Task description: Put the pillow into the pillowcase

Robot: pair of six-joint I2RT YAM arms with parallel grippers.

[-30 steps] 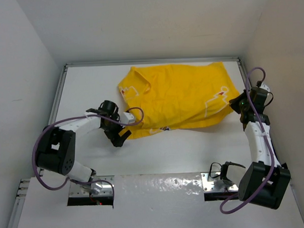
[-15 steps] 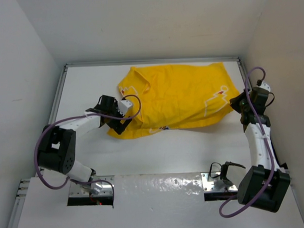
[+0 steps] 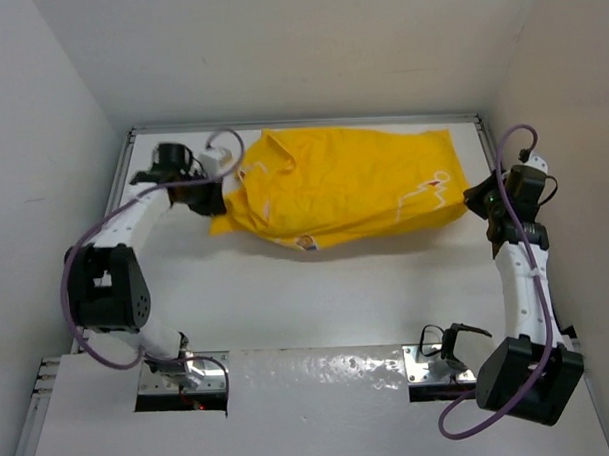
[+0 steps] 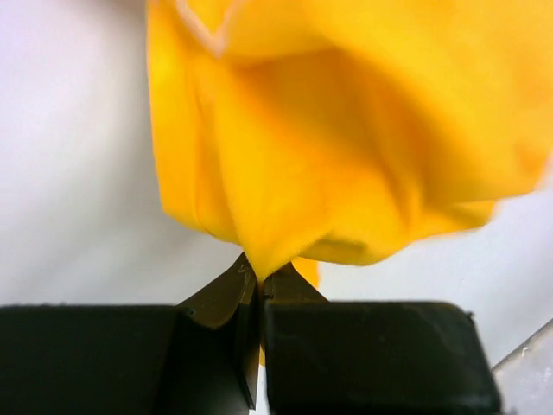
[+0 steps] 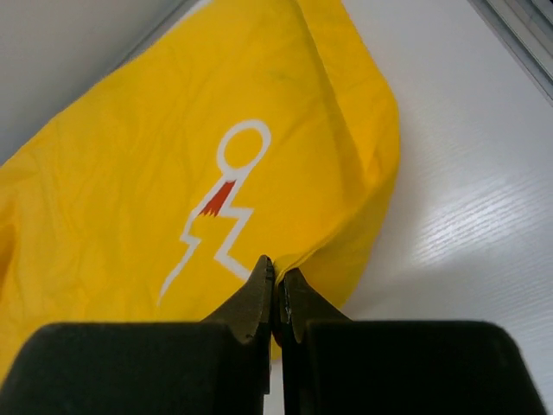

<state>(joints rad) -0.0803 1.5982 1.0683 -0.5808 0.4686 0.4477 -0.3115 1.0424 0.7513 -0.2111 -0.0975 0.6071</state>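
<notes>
While the left claw (image 4: 259,278) pinches a gathered fold of the yellow pillowcase (image 3: 343,187), fingers pressed together, right claw (image 5: 275,275) nipping the opposite end just below the lightning-bolt print (image 5: 220,207), bulging case stretched between both claws, across the white counter (image 3: 337,287)

The pillowcase (image 4: 346,130) is being blurred throughout the left wrist view and is being cut off by its top and right edges. In the right wrist view it is being cropped at the left edge. From above, its printed figure (image 3: 423,194) is being partly swallowed by folds, and whatever is filling it is being hidden by fabric.
</notes>
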